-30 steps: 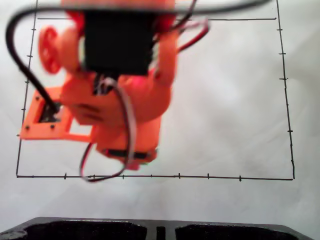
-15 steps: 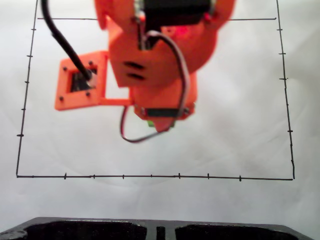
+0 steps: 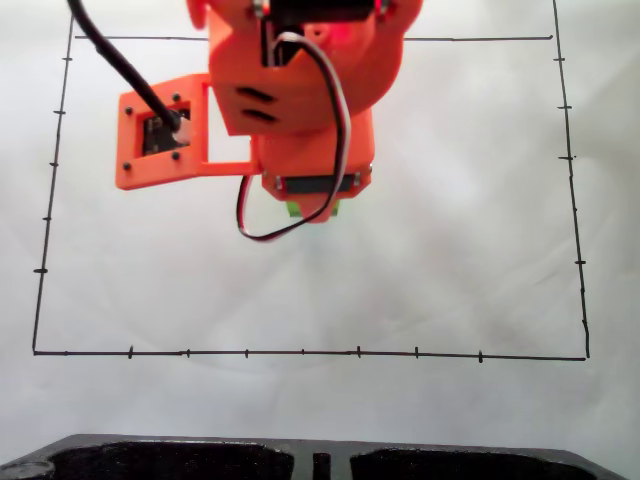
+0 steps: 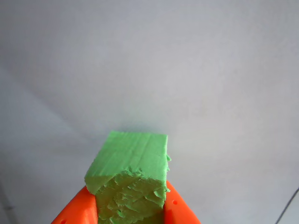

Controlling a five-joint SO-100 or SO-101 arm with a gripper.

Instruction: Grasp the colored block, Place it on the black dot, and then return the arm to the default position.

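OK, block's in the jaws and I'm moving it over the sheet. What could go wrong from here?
1. In the wrist view the green block sits between the orange fingertips with much of it sticking out past them, so a jolt might twist or drop it.
2. The arm covers much of the sheet in the fixed view, and I can't spot the black dot, so the placement may have to be made blind.

The white counter (image 3: 470, 220) inside the thin black border lines (image 3: 300, 352) is bare on the right side and along the bottom of the fixed view, so there is lots of room to move there. The big orange arm (image 3: 300, 100) fills the top middle. A dark tray edge (image 3: 300, 455) runs along the bottom, outside the lines.
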